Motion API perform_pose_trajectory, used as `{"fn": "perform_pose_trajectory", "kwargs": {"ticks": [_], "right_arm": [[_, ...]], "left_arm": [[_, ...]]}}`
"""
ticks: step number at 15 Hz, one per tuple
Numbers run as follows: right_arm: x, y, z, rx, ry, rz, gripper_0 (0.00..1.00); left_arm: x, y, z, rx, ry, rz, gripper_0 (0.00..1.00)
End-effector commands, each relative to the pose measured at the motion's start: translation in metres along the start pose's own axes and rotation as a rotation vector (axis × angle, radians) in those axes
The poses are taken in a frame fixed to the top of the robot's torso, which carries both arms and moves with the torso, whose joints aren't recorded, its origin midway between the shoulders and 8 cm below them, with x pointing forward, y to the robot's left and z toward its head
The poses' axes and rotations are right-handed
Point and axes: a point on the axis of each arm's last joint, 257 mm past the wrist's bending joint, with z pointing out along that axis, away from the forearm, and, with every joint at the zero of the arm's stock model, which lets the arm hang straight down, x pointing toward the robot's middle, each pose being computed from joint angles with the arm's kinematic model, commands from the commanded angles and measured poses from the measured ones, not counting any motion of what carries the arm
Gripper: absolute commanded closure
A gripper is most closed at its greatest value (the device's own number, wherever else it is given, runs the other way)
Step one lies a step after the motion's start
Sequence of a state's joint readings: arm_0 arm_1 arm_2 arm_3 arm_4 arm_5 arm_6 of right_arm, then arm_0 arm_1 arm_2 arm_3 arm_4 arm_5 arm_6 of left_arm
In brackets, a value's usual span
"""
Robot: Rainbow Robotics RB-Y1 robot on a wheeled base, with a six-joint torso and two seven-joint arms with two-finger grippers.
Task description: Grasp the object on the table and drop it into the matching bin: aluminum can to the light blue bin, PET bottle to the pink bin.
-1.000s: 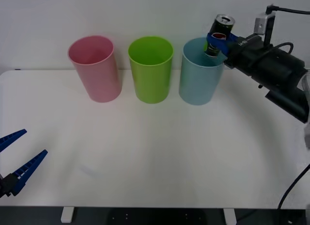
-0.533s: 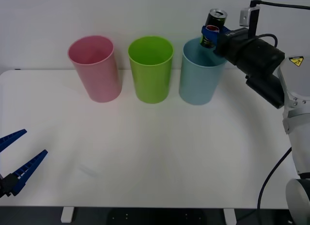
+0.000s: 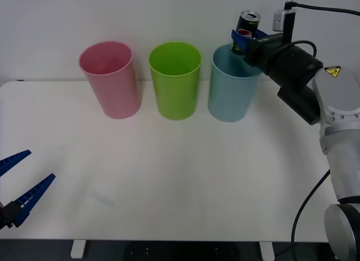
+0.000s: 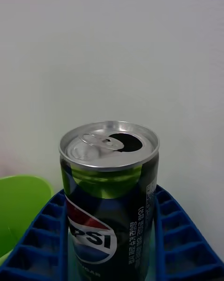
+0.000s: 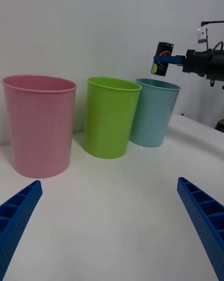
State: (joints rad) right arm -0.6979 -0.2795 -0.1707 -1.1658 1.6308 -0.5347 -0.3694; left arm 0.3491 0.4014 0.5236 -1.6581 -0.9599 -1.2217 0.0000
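Note:
The aluminum can (image 3: 246, 26), dark with a silver top and pull-tab, hangs in the air just above the far right rim of the light blue bin (image 3: 230, 86). My right gripper (image 3: 243, 40) is opening around the can's body. In the right wrist view the can (image 4: 109, 192) stands upright between the blue fingers (image 4: 44, 236). The left wrist view shows the can (image 5: 162, 58) over the light blue bin (image 5: 154, 113) from afar. The pink bin (image 3: 110, 81) stands at the left of the row. My left gripper (image 3: 19, 185) is held open above the table's near left part.
A lime green bin (image 3: 175, 81) stands between the pink and light blue bins along the far edge of the white table (image 3: 180, 176). A white wall rises close behind the bins. The right arm's black forearm (image 3: 292, 75) reaches in from the right.
The right arm has swung left and lowered slightly, carrying the can a little further left above the blue bin's right rim and turning it more upright. The left arm has stayed still.

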Motion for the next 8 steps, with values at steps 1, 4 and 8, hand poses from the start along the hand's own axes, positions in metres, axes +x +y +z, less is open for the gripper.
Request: {"fn": "perform_pose_trajectory", "kwargs": {"ticks": [1,4,8], "right_arm": [[0.0,0.0,-0.001,-0.003,-0.003,-0.009,0.0],[0.0,0.0,-0.002,-0.005,-0.009,-0.013,0.0],[-0.002,0.001,-0.021,-0.005,-0.03,-0.039,0.0]], "left_arm": [[0.0,0.0,0.0,0.0,0.0,0.0,0.0],[0.0,0.0,0.0,0.0,0.0,0.0,0.0],[0.0,0.0,0.0,0.0,0.0,0.0,0.0]]}}
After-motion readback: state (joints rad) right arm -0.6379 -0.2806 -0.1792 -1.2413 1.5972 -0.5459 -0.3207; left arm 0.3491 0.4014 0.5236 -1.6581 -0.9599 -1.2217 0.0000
